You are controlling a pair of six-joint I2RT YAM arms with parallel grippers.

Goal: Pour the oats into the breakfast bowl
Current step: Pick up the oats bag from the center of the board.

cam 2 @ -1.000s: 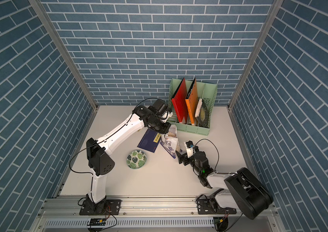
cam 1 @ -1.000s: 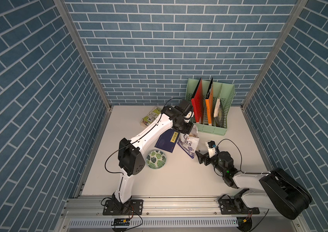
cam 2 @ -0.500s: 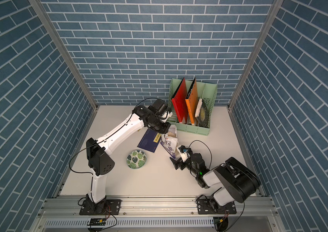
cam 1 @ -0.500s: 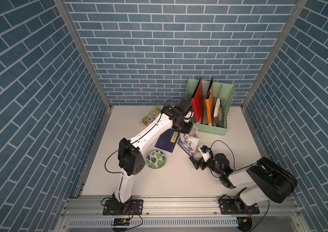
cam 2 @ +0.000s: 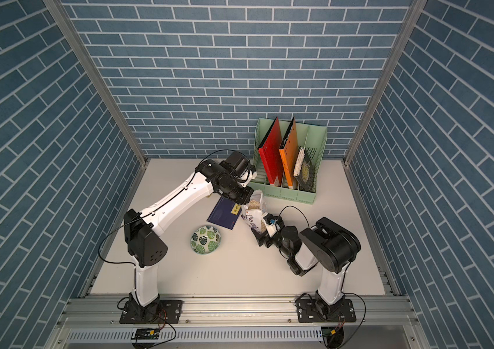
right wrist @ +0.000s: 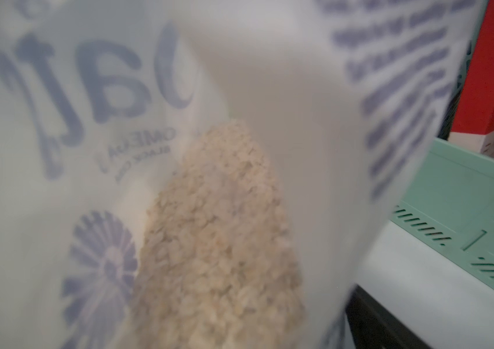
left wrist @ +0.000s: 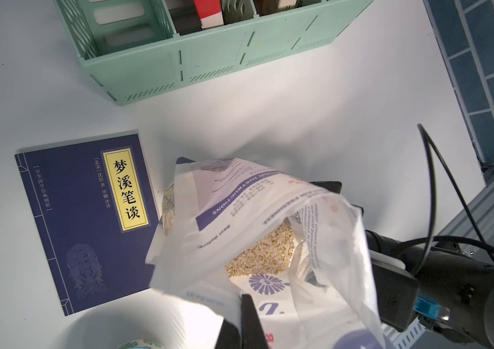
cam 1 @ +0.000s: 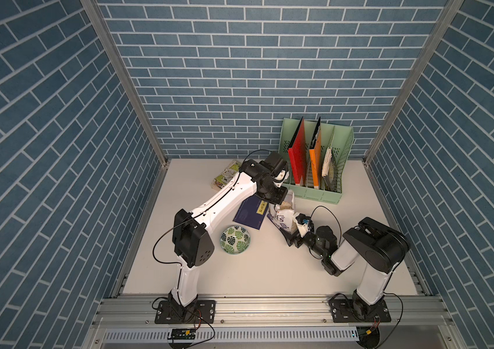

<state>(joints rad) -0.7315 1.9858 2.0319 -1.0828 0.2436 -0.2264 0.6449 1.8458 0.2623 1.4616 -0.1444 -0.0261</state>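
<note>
White soft oats pouch [cam 1: 283, 217] near round leaf-patterned bowl [cam 1: 236, 240].
Top clamped by left gripper [cam 1: 279, 203]; straddled low by right gripper [cam 1: 296, 232], grip unclear.

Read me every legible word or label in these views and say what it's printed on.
"梦溪笔谈": yellow label on the dark blue book.
"[北宋] 沈括 著": beside that label; the rest of that line is too small to read.
"中华国学经典精粹": column near the cover's edge.
"Oat": mirrored, seen through the oats pouch, right wrist view.
"OMEGA": mirrored, under it.
"INSTRUCTIONS", "Best Before": pouch, left wrist view.
Pouch fine print: too blurred to read.
</note>
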